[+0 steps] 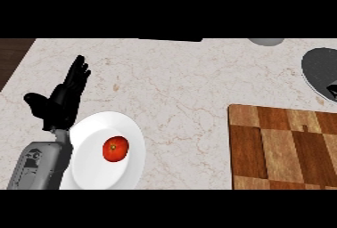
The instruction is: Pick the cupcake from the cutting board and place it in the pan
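Note:
A wooden checkered cutting board (283,151) lies at the lower right of the counter; no cupcake shows on it. The dark grey pan (319,67) sits at the far right edge, partly cut off, with a dark shape (332,91) at its lower rim that I cannot identify. My left hand (63,100) rests at the left, fingers straight and pointing up, holding nothing. My right hand does not show in the head view.
A white plate (89,171) with a red tomato (115,148) on it sits beside my left forearm. A grey round object (265,41) is at the counter's far edge. A dark strip (171,39) lies along the back.

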